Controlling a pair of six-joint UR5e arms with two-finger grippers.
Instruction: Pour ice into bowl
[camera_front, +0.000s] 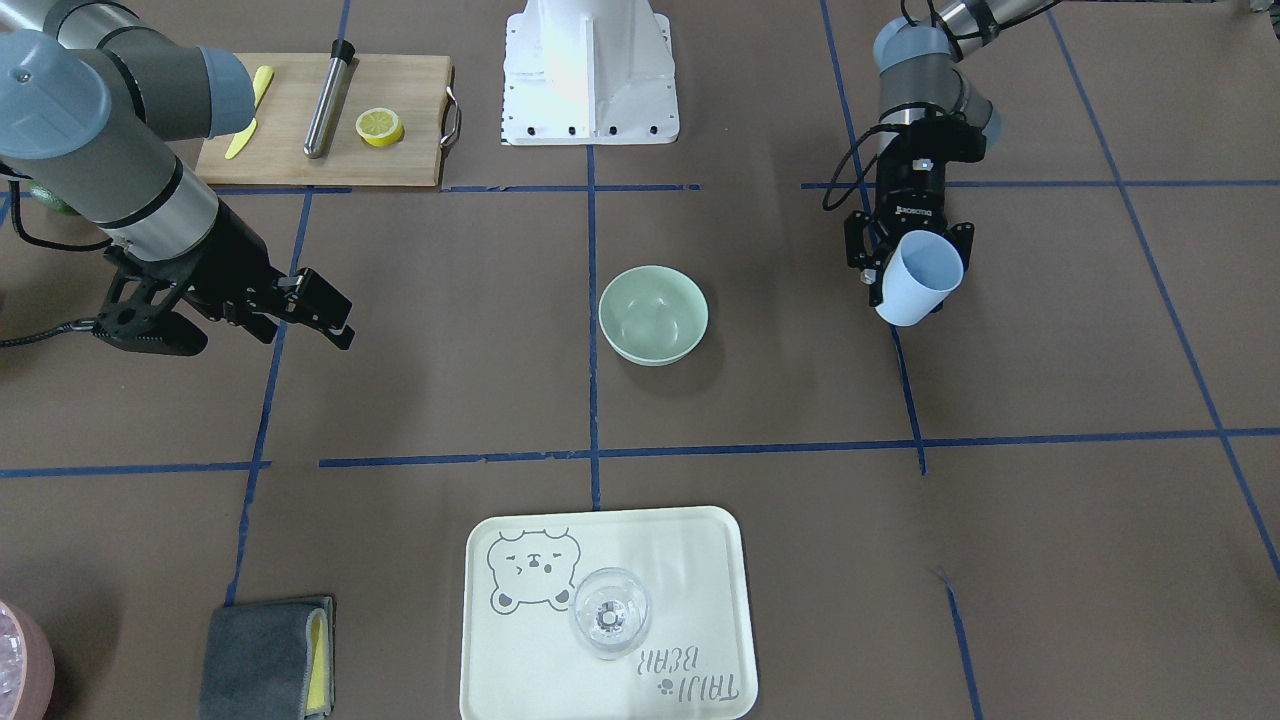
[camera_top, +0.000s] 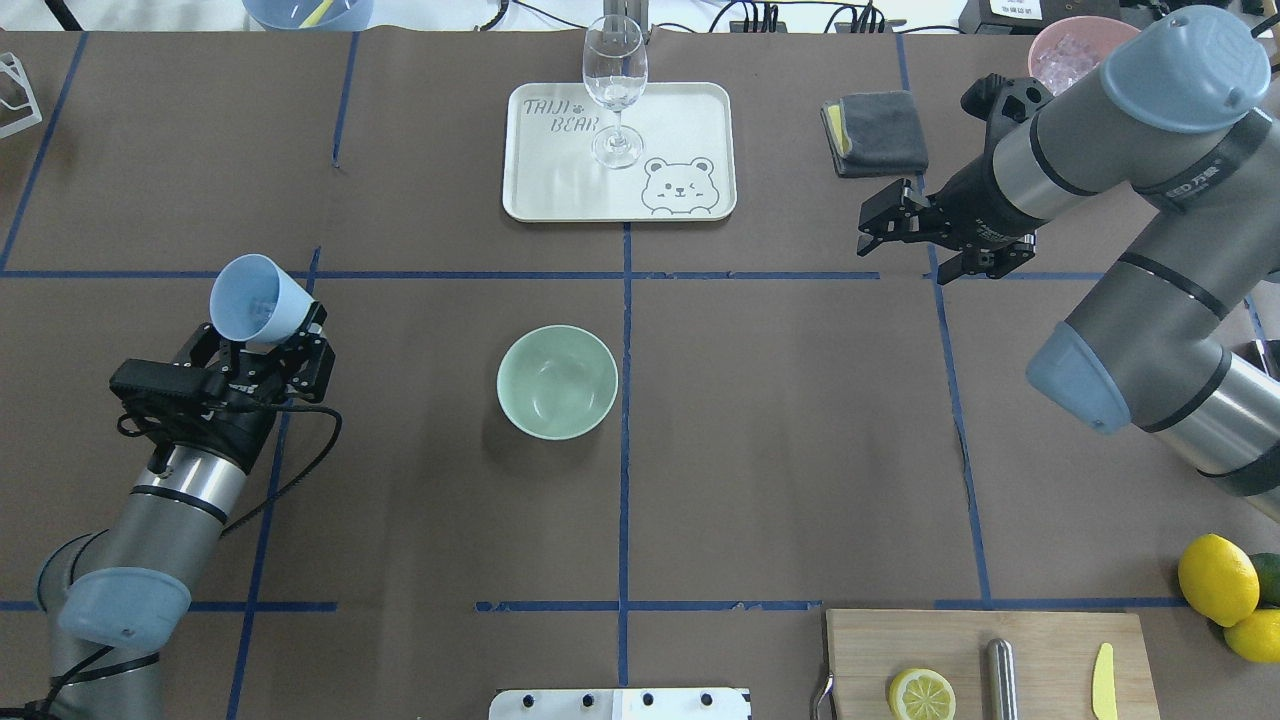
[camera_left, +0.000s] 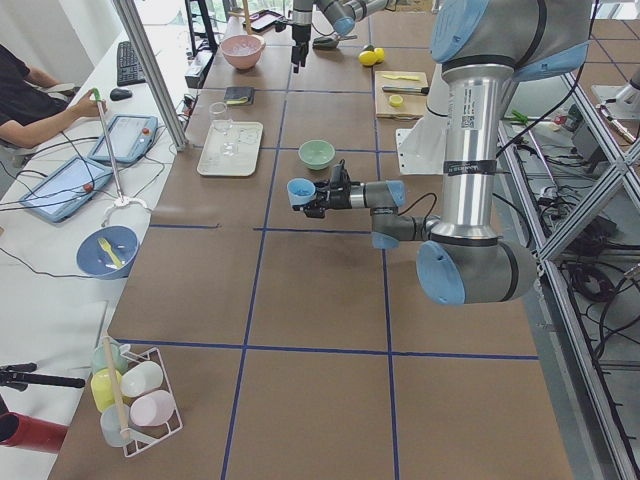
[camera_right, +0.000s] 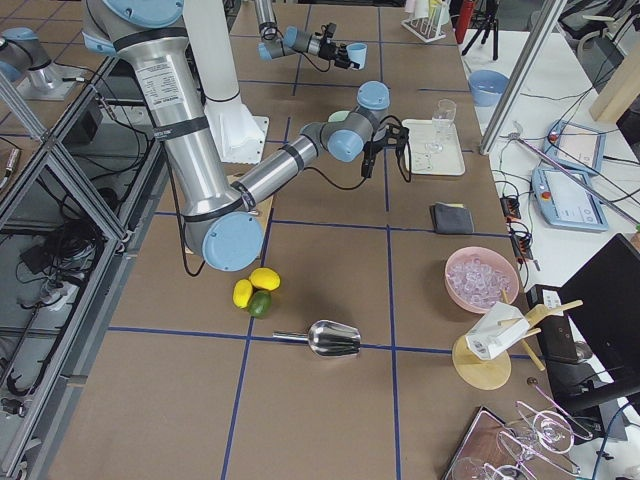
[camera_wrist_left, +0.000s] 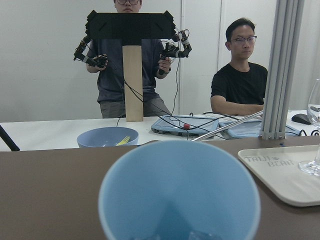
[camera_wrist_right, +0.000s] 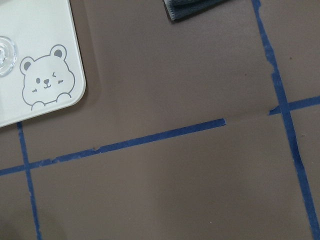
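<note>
The pale green bowl (camera_front: 653, 345) (camera_top: 557, 381) (camera_left: 317, 153) stands empty at the table's middle. My left gripper (camera_top: 268, 338) (camera_front: 915, 268) is shut on a light blue cup (camera_top: 258, 303) (camera_front: 920, 280) (camera_wrist_left: 179, 195), held in the air well to the bowl's side and tipped slightly away from the robot. In the left wrist view a few clear ice cubes (camera_wrist_left: 197, 234) show at the cup's bottom. My right gripper (camera_top: 868, 230) (camera_front: 340, 320) hovers open and holds nothing, on the bowl's other side.
A cream tray (camera_top: 690, 120) carries a wine glass (camera_top: 614, 80). Close to the right arm are a grey cloth (camera_top: 878, 132) and a pink container of ice cubes (camera_right: 481, 278). A cutting board (camera_top: 1040, 650) with half a lemon and whole lemons (camera_top: 1215, 578) lie near the robot.
</note>
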